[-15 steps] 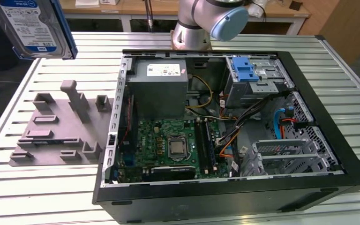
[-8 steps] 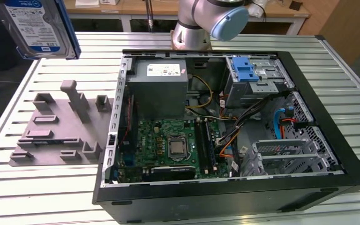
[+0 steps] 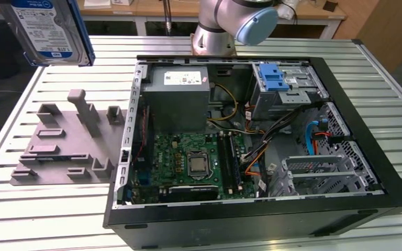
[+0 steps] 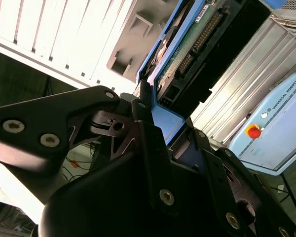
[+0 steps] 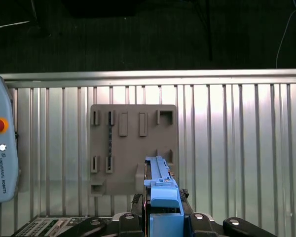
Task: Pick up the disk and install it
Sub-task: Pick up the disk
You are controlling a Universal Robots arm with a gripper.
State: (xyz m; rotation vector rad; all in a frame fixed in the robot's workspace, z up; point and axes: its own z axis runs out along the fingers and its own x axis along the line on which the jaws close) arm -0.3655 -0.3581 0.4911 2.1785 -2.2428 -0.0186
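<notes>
The disk (image 3: 44, 29) hangs closest to the exterior camera, label side facing it. It is high over the slatted table (image 3: 40, 219) at the exterior view's left, clear of everything. My gripper (image 4: 160, 126) is clamped on it. In both wrist views my fingers (image 5: 195, 219) pinch the blue caddy frame at one short end, so the long axis runs straight out from me, with the green circuit-board face showing in the second wrist view.

Below the free end lies the grey fixture plate (image 5: 133, 148), well apart from the disk, its slots and posts bare but for a thin dark memory stick. The open computer case (image 3: 368, 120) sits toward the exterior view's right of the plate, just beside it. The drive cage with the blue latch (image 3: 279, 78) is at the case's far side, past the power supply (image 3: 176, 99).

Room looks open above the case walls. I judge that the cables near the cage and the wall edges are the tight spots.
</notes>
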